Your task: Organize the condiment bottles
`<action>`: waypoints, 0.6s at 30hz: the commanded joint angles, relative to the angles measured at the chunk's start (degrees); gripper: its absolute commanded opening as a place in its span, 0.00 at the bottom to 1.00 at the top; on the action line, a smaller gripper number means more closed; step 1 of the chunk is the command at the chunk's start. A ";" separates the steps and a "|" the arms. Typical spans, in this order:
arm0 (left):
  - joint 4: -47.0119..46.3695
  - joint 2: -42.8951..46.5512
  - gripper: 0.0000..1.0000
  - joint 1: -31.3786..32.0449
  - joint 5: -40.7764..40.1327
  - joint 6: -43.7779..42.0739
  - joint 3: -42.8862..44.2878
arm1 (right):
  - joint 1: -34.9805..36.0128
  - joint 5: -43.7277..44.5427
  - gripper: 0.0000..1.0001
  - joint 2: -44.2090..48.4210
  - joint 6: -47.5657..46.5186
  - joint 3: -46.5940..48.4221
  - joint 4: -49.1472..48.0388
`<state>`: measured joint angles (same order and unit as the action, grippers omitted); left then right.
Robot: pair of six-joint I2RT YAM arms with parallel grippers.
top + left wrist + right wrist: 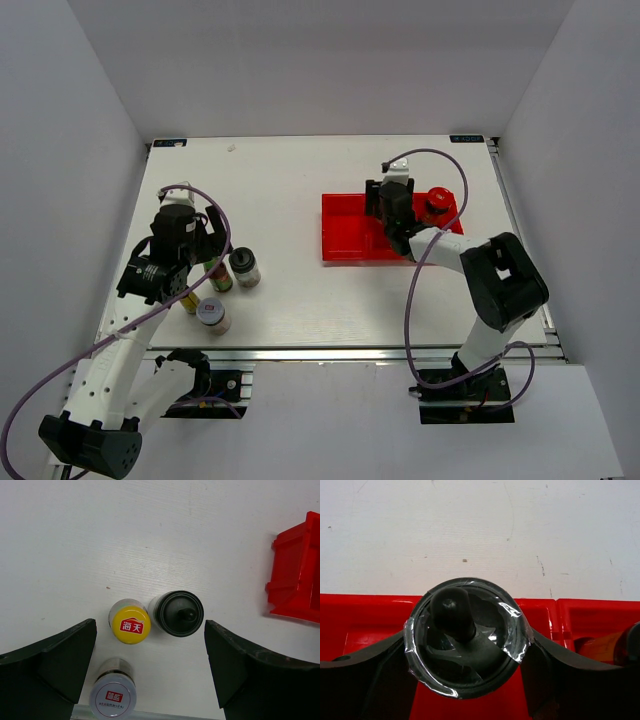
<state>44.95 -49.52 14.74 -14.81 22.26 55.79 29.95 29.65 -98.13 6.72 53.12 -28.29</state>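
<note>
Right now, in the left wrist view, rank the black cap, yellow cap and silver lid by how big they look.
1. black cap and silver lid: nearly alike, so not ranked apart.
2. yellow cap: smallest.
Differing bottle heights may skew this.

1. The left gripper (149, 630) hangs wide open above the white table (150, 535), its dark fingers rising from the 7 and 5 o'clock corners of the view.
2. Between them stands a yellow-capped bottle (131, 625), seen from above, with red characters on its cap.
3. At the bottle's 2 o'clock, pressed close beside it, stands a black-capped shaker (178, 613) with a small knob on top.
4. At the bottle's 7 o'clock, near the bottom edge, stands a silver-lidded jar (113, 696) with a red label, just beside the left-hand finger.
5. A red tray (297, 575) shows at 3 o'clock, well apart from the bottles.
</note>
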 commanded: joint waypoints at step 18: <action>-0.04 -0.40 0.98 -0.06 -1.63 -0.55 1.16 | -0.69 9.46 0.63 -7.52 4.09 -2.68 -21.99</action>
<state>44.99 -50.06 14.74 -15.70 22.06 55.79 29.52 35.44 -106.24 9.28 49.76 -43.77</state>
